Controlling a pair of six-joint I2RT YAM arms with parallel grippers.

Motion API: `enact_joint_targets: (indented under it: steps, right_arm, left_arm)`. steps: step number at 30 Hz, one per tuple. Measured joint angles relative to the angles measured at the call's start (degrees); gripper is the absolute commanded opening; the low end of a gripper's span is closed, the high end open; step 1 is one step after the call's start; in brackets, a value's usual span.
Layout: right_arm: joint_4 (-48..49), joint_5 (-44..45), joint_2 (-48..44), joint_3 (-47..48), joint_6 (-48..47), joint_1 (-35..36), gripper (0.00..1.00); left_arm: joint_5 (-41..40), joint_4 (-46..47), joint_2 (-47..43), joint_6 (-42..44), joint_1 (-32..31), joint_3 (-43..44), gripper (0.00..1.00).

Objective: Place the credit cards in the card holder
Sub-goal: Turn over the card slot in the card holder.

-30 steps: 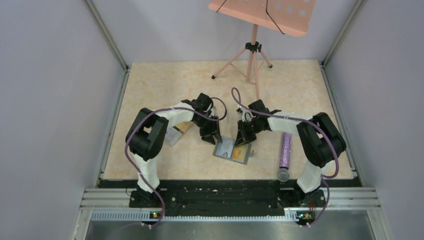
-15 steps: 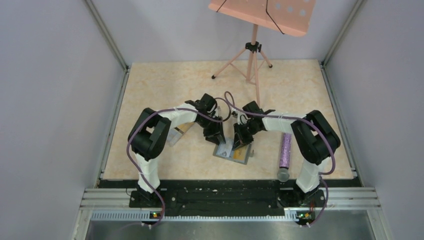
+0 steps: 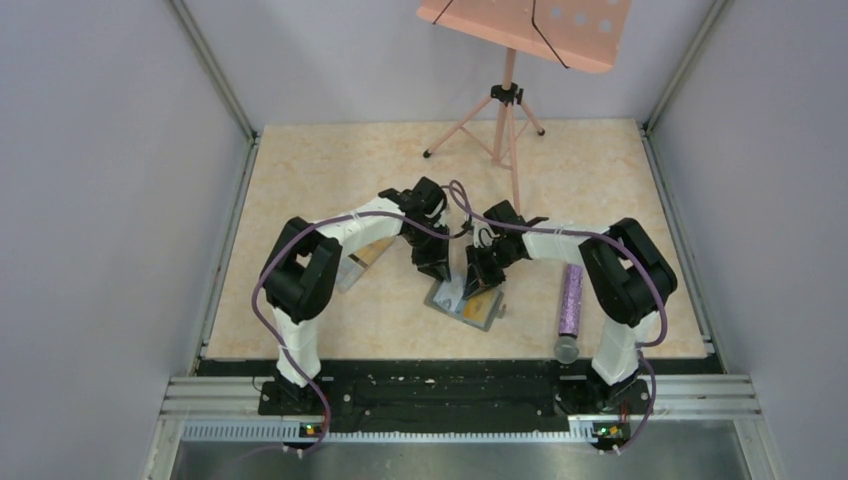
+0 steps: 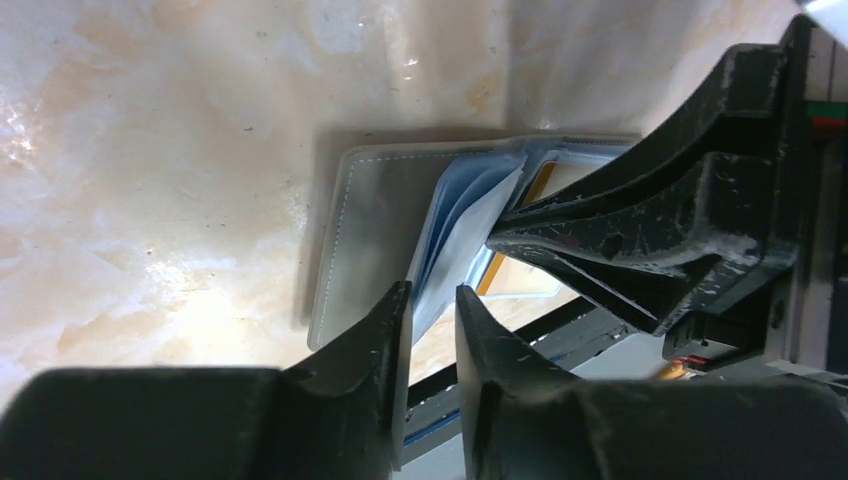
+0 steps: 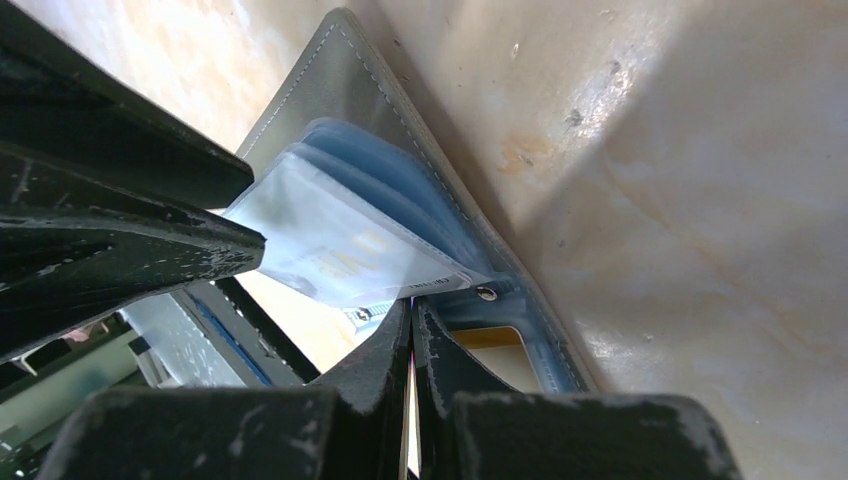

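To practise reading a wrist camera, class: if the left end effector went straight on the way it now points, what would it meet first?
The left end effector would probably first meet the pale blue sleeves of the open card holder, just ahead of its tips; depth is unclear.

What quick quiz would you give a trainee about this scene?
1. True or false: the card holder lies open on the table.
2. What lies near the table's right edge? A) a purple tube B) a spoon C) a mug
3. Fill in: the music stand at the back is coloured ____.
Key: 1 true; 2 A; 3 pink.
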Motion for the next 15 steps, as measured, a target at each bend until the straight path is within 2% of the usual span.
enact_joint_targets:
  steps: [3, 9, 12, 15]
  right_arm:
    - [0.0, 0.0, 0.0, 0.0, 0.1, 0.0, 0.0]
    - [0.0, 0.1, 0.0, 0.0, 0.7, 0.0, 0.0]
    - [0.1, 0.2, 0.0, 0.0, 1.1, 0.0, 0.0]
    - [0.3, 0.2, 0.0, 0.0, 1.4, 0.0, 0.0]
  left_arm:
    - [-0.6, -1.9, 0.2, 0.8, -0.6, 1.7, 0.16]
    - [0.1, -2.8, 0.3, 1.4, -1.5, 3.1, 0.14]
    - [0.5, -2.8, 1.0, 1.9, -1.6, 3.2, 0.16]
    - [1.2, -2.8, 1.8, 2.4, -1.7, 3.3, 0.25]
